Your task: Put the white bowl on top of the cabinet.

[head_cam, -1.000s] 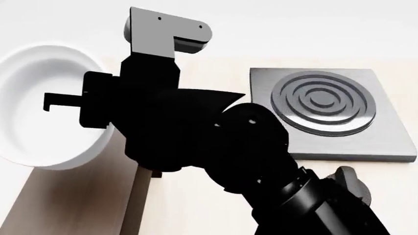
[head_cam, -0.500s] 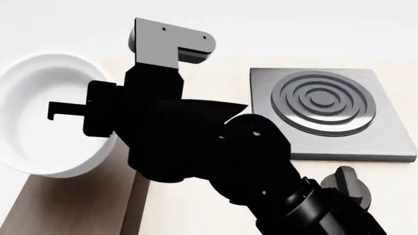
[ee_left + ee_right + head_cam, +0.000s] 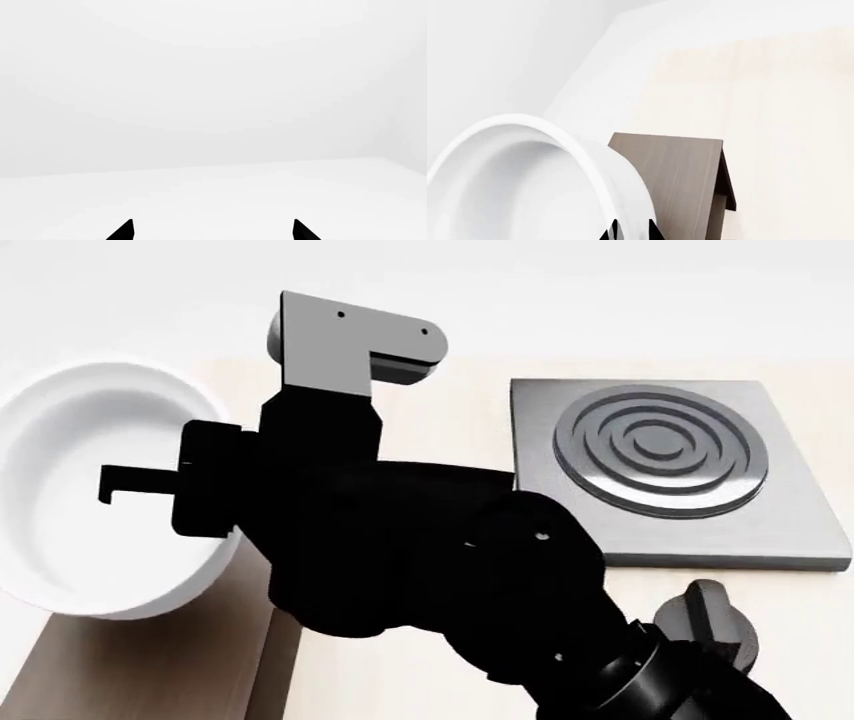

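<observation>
White bowl (image 3: 94, 500) held tilted at the left of the head view, its open mouth facing toward the camera and slightly rightward, so the axis through the bowl runs nearer upright than horizontal. The right gripper (image 3: 630, 231) grips the rim: in the right wrist view two dark fingers (image 3: 654, 231) stand close together astride the thick rolled wall, one inside and one outside, closed on it. In the head view one finger shows as a thin black hooked bar across the bowl's interior. The bowl hangs above the cabinet (image 3: 674, 185), whose wood-grain top lies just beyond the bowl's rim in the right wrist view; whether bowl and cabinet touch cannot be told. In the head view only a brown strip of the cabinet shows below the bowl, the rest covered by the bulky black right arm (image 3: 427, 570). The bowl's left edge is cut off by the frame. To the right of the cabinet, on the pale tabletop (image 3: 454, 410), sits a grey square stove plate (image 3: 667, 465) with concentric rings, well apart from the bowl. The left gripper (image 3: 212, 231) appears only as two black fingertips widely parted against a blank white background, holding nothing.
</observation>
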You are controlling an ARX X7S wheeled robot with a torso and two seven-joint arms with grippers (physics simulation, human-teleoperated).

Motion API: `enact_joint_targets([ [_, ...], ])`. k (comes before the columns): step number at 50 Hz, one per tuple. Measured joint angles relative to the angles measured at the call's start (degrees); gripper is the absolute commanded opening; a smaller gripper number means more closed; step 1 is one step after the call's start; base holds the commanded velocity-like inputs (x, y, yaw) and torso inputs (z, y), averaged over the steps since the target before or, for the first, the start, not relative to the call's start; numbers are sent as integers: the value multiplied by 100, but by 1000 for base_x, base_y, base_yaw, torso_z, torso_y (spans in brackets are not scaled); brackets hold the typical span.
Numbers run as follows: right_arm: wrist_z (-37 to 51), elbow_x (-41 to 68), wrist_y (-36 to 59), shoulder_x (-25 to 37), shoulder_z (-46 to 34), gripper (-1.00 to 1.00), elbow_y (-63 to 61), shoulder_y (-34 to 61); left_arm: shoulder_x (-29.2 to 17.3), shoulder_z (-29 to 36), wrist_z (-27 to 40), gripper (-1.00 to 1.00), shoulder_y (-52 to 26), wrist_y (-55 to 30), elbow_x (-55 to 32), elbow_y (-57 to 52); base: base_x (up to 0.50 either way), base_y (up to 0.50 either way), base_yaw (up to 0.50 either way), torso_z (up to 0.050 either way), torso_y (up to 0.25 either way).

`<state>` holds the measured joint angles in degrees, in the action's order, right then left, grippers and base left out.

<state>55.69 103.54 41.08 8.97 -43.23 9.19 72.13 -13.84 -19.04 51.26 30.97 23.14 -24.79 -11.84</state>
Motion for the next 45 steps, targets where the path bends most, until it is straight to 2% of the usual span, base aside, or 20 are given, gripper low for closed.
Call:
enact_joint_targets([
  [45, 474, 291, -224, 375, 126, -100, -849, -342, -7, 21, 9, 100, -10, -2, 9, 1, 0, 0, 0, 0, 1],
])
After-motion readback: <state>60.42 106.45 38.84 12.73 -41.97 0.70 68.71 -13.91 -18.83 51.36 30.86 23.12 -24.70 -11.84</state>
